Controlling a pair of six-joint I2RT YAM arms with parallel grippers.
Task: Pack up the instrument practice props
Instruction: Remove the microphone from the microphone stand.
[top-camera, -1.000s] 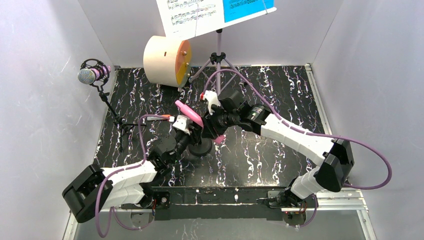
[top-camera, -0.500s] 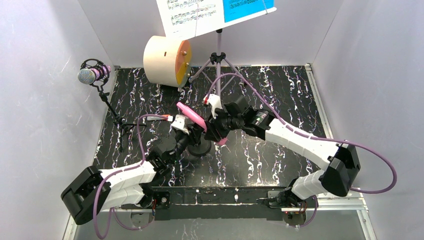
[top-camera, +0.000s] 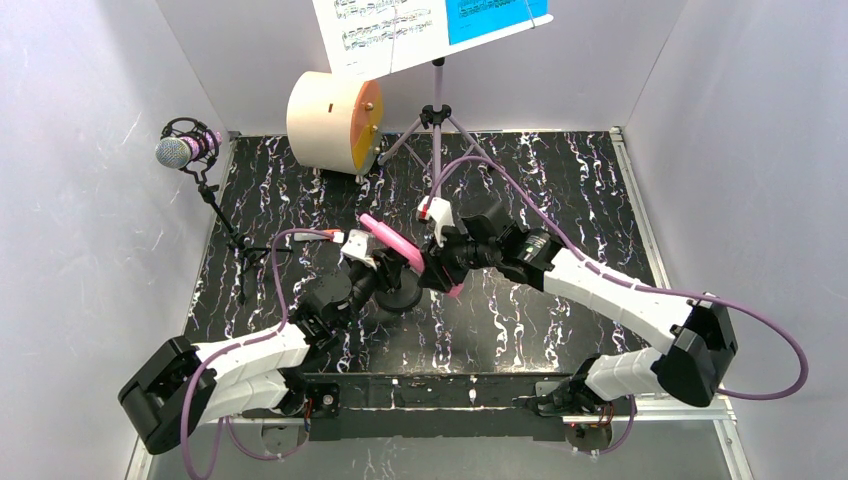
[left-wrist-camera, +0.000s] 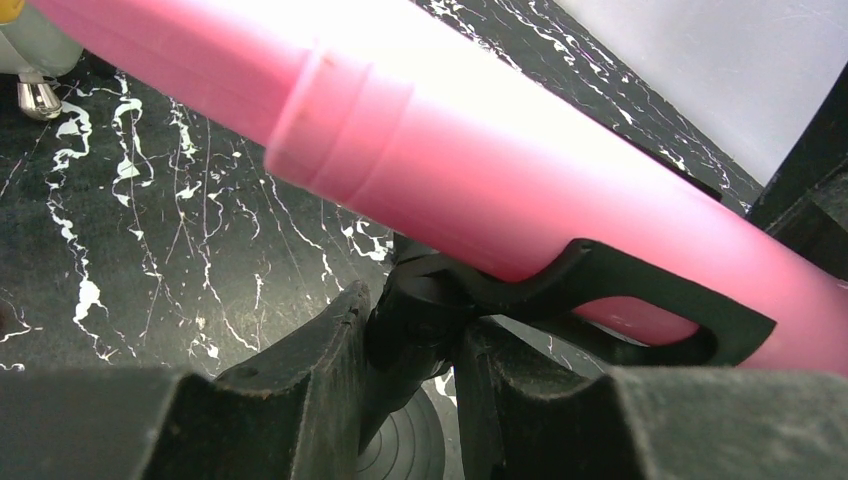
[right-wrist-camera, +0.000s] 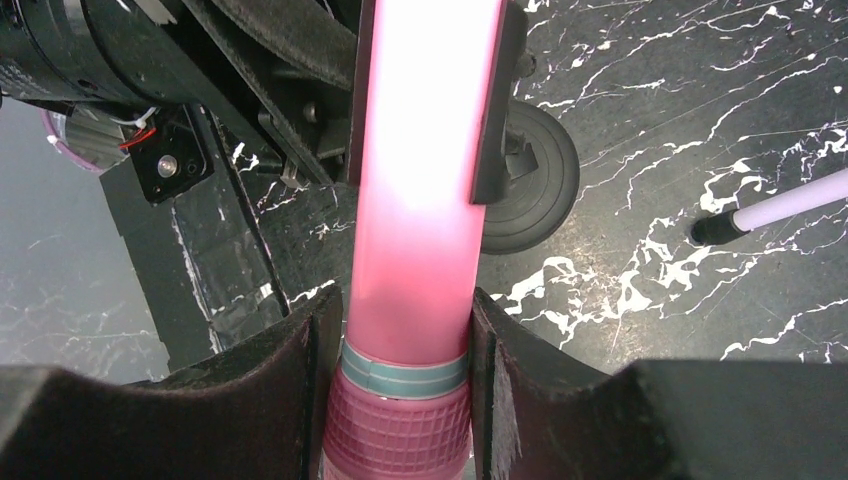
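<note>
Tabletop (top-camera: 560, 180) surface: black with white marble veining, closed in on three sides by plain pale walls (top-camera: 90, 250).

Along the back edge:
- A cream drum (top-camera: 325, 120) lies on its side at the back left, orange face turned to the right.
- The lilac music rack (top-camera: 437, 110) stands just right of the drum on spread tripod legs. It carries a white sheet-music page (top-camera: 375, 30) and a blue sheet-music page (top-camera: 495, 15) side by side.

At the left wall, the glittery purple microphone (top-camera: 178, 151) sits in a cradle on top of a thin black tripod (top-camera: 225, 225), well apart from both arms.

The pink microphone (top-camera: 392, 238) is at the centre of the tabletop, tilted and raised above the surface. It rests in the black clip (left-wrist-camera: 620, 290) of a black mic stand (left-wrist-camera: 415, 320), whose round base (right-wrist-camera: 530, 185) sits on the tabletop below.

Left tool (left-wrist-camera: 410, 330): narrow opening, fingers pressed on either side of the stand's neck directly under the clip. It touches the stand only; the microphone body passes above it.

Right tool (right-wrist-camera: 405, 340): roughly half open, both fingers closed against the pink body just above the pale band — next to the ribbed head. The microphone fills the gap between the fingers completely.

One lilac rack leg tip shows at the right edge of the right wrist view, clear of the stand base.
</note>
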